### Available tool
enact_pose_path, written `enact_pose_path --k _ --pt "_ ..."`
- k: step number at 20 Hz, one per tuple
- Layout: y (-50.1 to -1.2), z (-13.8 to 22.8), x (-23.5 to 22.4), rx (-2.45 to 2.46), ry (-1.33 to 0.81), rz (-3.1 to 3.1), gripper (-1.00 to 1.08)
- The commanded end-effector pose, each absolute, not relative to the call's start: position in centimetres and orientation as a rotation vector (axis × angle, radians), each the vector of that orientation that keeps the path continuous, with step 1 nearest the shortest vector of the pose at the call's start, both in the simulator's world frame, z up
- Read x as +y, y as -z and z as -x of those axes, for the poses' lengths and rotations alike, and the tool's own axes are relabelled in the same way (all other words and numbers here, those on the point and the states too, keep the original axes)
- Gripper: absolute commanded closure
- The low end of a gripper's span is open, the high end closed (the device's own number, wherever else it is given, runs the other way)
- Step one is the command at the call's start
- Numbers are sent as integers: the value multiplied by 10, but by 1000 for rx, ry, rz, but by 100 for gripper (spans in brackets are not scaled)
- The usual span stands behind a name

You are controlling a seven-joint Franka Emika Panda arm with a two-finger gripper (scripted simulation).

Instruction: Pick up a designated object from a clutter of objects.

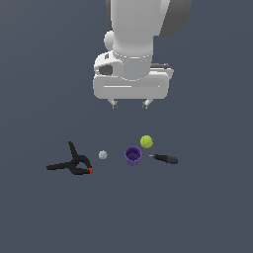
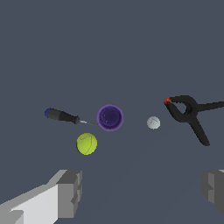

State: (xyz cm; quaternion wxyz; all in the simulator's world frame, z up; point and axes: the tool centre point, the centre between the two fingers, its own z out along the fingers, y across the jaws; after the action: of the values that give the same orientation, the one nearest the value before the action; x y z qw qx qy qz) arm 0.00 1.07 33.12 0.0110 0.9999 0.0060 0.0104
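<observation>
Screwdriver (image 2: 62,116) tip beside purple cup (image 2: 110,117); tennis ball (image 2: 86,143) near; end effector (image 2: 140,192) fingers wide apart.

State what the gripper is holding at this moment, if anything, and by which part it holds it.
Nothing is held. The gripper hangs open above the floor, and the screwdriver lies untouched beside the purple cup.

Surroundings: one flat, matte slate-grey floor (image 1: 207,217) fills both views edge to edge. No seams, texture or markings on it. Light is even and diffuse; only faint, soft shading across the surface. Uniform tone throughout.
</observation>
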Motion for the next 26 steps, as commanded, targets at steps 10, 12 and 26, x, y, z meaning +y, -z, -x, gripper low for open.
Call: enact_pose_path --k 10,12,26 --pt "-314 6 0 35 33 -3096 -92" --pt "-314 7 0 31 33 -3096 -92" --pt "-284 -7 15 288 34 -3075 -92"
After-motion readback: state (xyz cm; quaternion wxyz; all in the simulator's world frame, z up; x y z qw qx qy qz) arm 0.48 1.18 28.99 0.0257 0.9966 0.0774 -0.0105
